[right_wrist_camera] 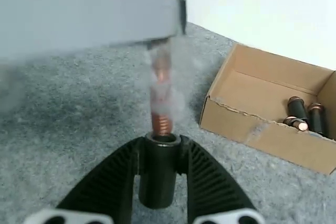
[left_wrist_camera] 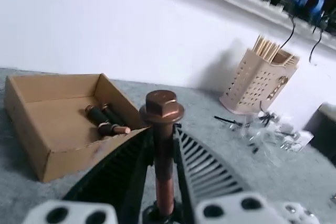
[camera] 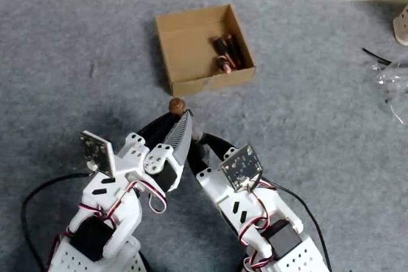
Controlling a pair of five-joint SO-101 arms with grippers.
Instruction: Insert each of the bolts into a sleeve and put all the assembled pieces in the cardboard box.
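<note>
Progress is sitting partway: at least two assembled pieces (camera: 226,52) are already lying in the cardboard box (camera: 191,85), toward its three o'clock wall, and one more pair is being joined just off the box's six o'clock side. The left gripper (left_wrist_camera: 164,132) is clamping the bolt (left_wrist_camera: 161,109) by its shank, head up. The right gripper (right_wrist_camera: 160,148) is squeezing the sleeve (right_wrist_camera: 159,179) upright beneath it. Seating the bolt fully and carrying the piece to the box are, I am judging, what is remaining for this pair. The right wrist view is revealing what the high view is hiding under the arms: the threaded tip is meeting the sleeve's mouth, barely entered if at all. The left wrist view is adding the hex head and the box's contents from the side — dark sleeves with copper ends poking out.
</note>
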